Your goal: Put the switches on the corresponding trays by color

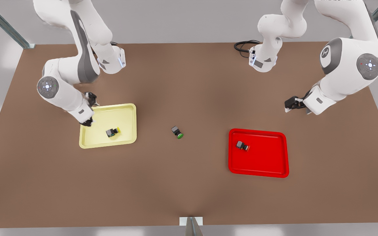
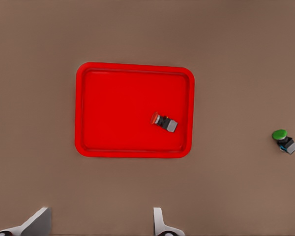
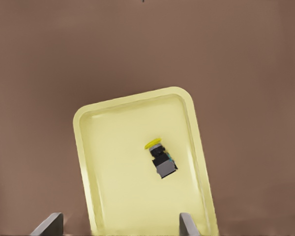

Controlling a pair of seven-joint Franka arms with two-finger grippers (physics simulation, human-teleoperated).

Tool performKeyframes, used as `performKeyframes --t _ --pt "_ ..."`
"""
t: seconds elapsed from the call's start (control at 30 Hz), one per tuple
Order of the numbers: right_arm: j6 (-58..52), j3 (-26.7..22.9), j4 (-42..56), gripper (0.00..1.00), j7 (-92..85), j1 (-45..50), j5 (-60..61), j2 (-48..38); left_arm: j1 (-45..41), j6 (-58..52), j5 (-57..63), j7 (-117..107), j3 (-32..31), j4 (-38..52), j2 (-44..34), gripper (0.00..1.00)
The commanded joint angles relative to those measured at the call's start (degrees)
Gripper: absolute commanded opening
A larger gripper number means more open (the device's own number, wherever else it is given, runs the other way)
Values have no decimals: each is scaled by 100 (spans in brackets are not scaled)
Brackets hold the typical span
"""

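The yellow-capped switch (image 1: 113, 132) (image 3: 160, 158) lies on its side inside the pale yellow tray (image 1: 123, 113) (image 3: 118, 196). Inside the bright red tray (image 1: 267, 164) (image 2: 113, 108) the red-capped switch (image 1: 242, 146) (image 2: 164, 121) lies on its side, near one short rim. My right gripper (image 1: 89, 110) (image 3: 119, 226) hovers open over the yellow tray's edge at the front view's left, holding nothing. At the front view's right my left gripper (image 1: 295, 105) (image 2: 98, 228) is open and empty, raised above the table behind the red tray.
A green-capped switch (image 1: 177, 132) (image 2: 284, 141) lies on the brown table (image 1: 189, 190) between the two trays. A black cable (image 1: 243, 46) coils at the table's far edge by one arm's base.
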Motion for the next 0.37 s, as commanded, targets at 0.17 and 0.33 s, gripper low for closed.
performKeyframes --t 0.17,0.33 --pt "-238 -4117 548 100 6016 3891 -429 -1433 -8 -152 128 -88 -200 11 -96 100" --pt "-176 -4135 364 100 6034 3759 -368 -1398 -8 -134 128 -88 -209 37 -87 100"
